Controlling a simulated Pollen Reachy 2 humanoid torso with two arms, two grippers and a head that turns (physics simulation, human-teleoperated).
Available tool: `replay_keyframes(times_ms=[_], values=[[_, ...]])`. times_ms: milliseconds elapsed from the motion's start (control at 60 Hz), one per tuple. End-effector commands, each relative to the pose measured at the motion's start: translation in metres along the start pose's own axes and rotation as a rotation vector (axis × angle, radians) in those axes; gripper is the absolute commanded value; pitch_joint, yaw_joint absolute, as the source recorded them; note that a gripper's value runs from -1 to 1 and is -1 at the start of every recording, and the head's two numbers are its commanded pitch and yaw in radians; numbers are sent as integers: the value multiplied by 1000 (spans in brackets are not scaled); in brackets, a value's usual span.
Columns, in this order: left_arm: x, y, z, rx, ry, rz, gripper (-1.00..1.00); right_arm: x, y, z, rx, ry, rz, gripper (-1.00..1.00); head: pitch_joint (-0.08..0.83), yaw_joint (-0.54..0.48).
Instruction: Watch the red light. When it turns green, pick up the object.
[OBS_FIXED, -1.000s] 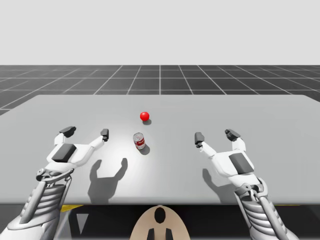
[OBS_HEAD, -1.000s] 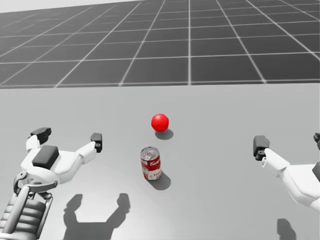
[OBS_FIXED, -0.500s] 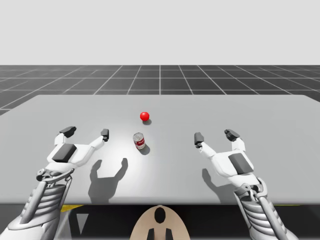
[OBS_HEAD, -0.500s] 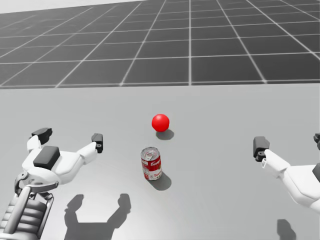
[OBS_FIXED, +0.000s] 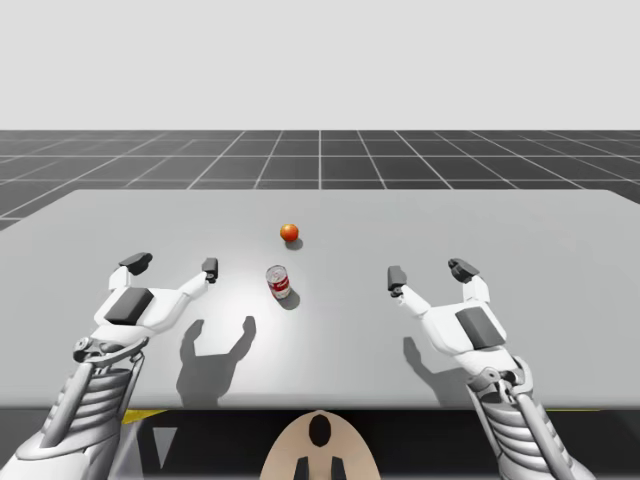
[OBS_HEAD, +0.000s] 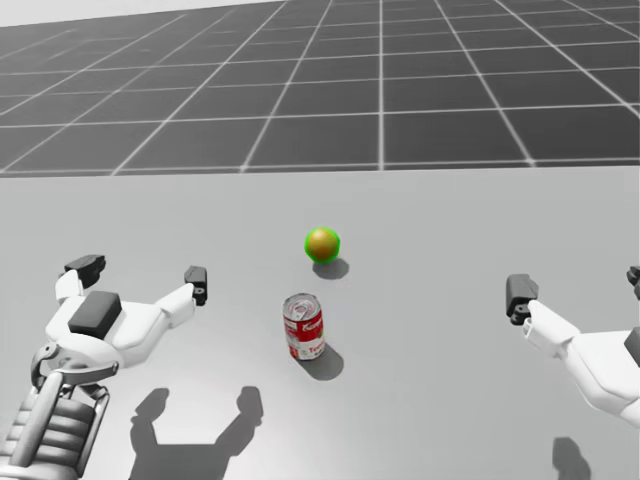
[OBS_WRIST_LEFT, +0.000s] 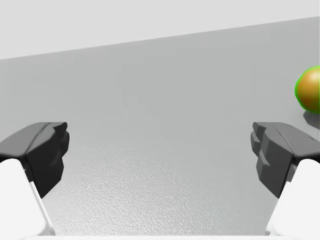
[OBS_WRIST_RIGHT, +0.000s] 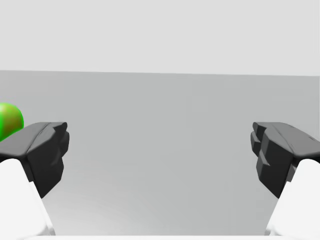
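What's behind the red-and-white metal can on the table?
An orange-green glowing ball, the signal light, sits on the grey table behind the red-and-white metal can, apart from it. The can hides a small patch of tabletop right behind itself.

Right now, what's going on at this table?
Nothing is being held yet. The red and white can stands upright on the table, untouched, with the light ball just beyond it. The ball looks orange with a green rim, and plain green in the right wrist view. My left gripper and right gripper hang open on either side of the can.
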Motion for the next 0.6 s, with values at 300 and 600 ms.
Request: replay_keyframes(times_ms=[300, 600], values=[[-1, 0, 0, 2, 1, -3, -1000, -1, 3, 1, 3, -5, -10, -1000, 533, 153], [-1, -1, 0, -5, 2, -11, -1000, -3, 4, 0, 5, 0, -9, -1000, 622, 170]])
